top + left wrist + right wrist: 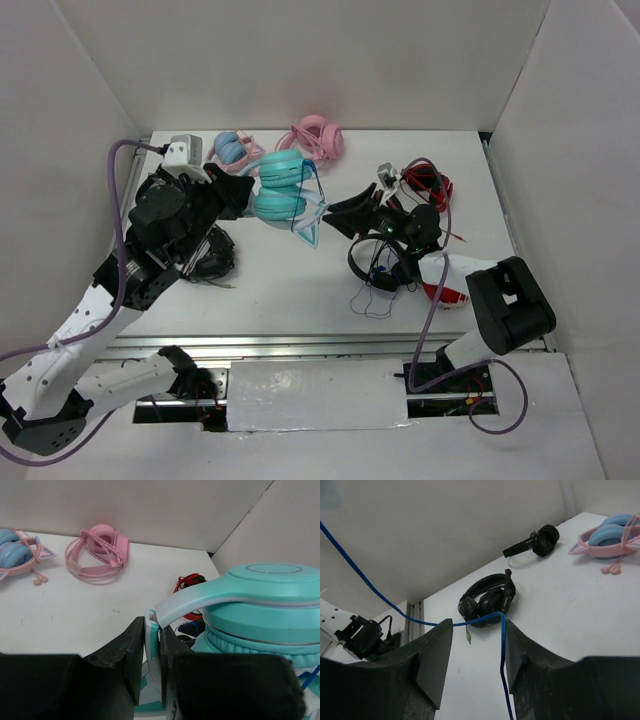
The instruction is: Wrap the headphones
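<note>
The teal headphones (280, 185) hang in the air at the back middle, cups stacked, pale cat-ear headband (314, 232) pointing down. My left gripper (243, 196) is shut on the headband (152, 642); the teal cup (265, 610) fills the right of the left wrist view. The thin dark-blue cable (303, 222) hangs off the headphones toward my right gripper (338, 215). In the right wrist view that gripper (476, 630) is open, and the blue cable (502, 645) runs across between its fingers, close to the right finger, without being pinched.
An all-pink pair (318, 136) and a pink-banded pair with blue cups (233, 150) lie at the back. Black headphones (380, 265) with a loose cable lie under the right arm, a red-and-black set (430, 185) behind it, another black pair (210, 255) under the left arm.
</note>
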### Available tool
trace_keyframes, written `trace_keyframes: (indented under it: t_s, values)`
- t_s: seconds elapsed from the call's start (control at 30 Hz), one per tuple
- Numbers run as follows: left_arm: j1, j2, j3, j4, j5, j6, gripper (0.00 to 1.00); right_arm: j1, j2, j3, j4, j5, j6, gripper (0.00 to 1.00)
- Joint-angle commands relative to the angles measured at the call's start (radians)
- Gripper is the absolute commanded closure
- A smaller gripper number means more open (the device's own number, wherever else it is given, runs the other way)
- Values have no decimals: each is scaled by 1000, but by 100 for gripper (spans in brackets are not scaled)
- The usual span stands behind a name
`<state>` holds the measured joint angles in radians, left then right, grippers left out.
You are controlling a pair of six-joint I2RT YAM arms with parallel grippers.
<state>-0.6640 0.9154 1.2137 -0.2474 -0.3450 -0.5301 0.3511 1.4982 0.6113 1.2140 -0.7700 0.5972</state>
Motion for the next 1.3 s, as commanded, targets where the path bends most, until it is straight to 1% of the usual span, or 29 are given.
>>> trace_keyframes:
  t_s: [0.0, 0.07, 0.1, 0.13, 0.17, 0.2, 0.27, 0.3, 0.37, 0.43, 0.53, 0.67, 0.73, 0.8, 0.83, 0.87, 0.9, 0.93, 0.97, 1.0, 1.03, 1.07, 1.13, 1.17, 1.2, 1.27]
  values:
    - [-3, 14, 110, 62, -74, -42, 100, 40, -26, 37, -2, 44, -71, 47]
    - [-3, 31, 159, 46, -91, -31, 100, 83, -33, 60, -75, 55, -124, 45]
    - [-3, 43, 187, 39, -109, -33, 100, 101, -35, 68, -146, 67, -184, 43]
    - [-3, 51, 205, 34, -120, -30, 100, 139, -32, 88, -180, 77, -215, 42]
    - [-3, 59, 220, 28, -127, -30, 100, 161, -27, 100, -250, 86, -241, 41]
    - [-3, 65, 249, 25, -138, -24, 100, 182, -6, 114, -284, 98, -291, 40]
    - [-3, 89, 279, 23, -140, -15, 100, 239, 20, 159, -335, 138, -327, 39]
    - [-3, 108, 309, 20, -141, -8, 100, 258, 54, 174, -349, 190, -356, 38]
    - [-3, 123, 364, 1, -144, 2, 100, 288, 120, 229, -370, 213, -369, 24]
    - [-3, 140, 389, -9, -166, 15, 100, 296, 161, 286, -387, 177, -353, 17]
    - [-3, 157, 437, -20, -218, 35, 100, 331, 217, 303, -364, 144, -330, 0]
    - [-3, 168, 472, -9, -265, 65, 100, 423, 267, 326, -410, 181, -344, 0]
    - [-3, 175, 491, -15, -308, 73, 100, 459, 295, 346, -426, 208, -324, 0]
    - [-2, 171, 486, -3, -334, 73, 100, 483, 297, 302, -401, 247, -291, 0]
    - [-3, 165, 463, 6, -345, 76, 100, 482, 268, 274, -368, 317, -259, 0]
    - [-3, 154, 449, 23, -350, 76, 100, 474, 245, 205, -366, 372, -246, 0]
    - [-3, 146, 434, 34, -359, 74, 100, 451, 217, 171, -373, 438, -232, 0]
    - [-3, 132, 399, 46, -377, 76, 100, 437, 147, 144, -396, 569, -218, 0]
    - [-3, 131, 385, 60, -384, 74, 100, 427, 105, 75, -399, 640, -212, 0]
    - [-2, 126, 374, 62, -394, 71, 100, 405, 64, 44, -395, 702, -211, 0]
    - [-2, 126, 359, 62, -402, 65, 100, 399, -14, 15, -395, 826, -221, 0]
    - [-2, 123, 348, 65, -410, 67, 100, 394, -56, -23, -398, 895, -221, 0]
    - [3, 123, 328, 71, -420, 62, 100, 375, -152, -36, -474, 990, -249, 0]
    - [4, 125, 323, 71, -426, 61, 100, 368, -180, -18, -519, 1120, -254, 0]
    - [6, 125, 317, 69, -428, 53, 100, 356, -212, -2, -622, 1184, -249, 0]
    - [10, 120, 310, 77, -430, 50, 100, 336, -225, 54, -721, 1311, -269, 0]
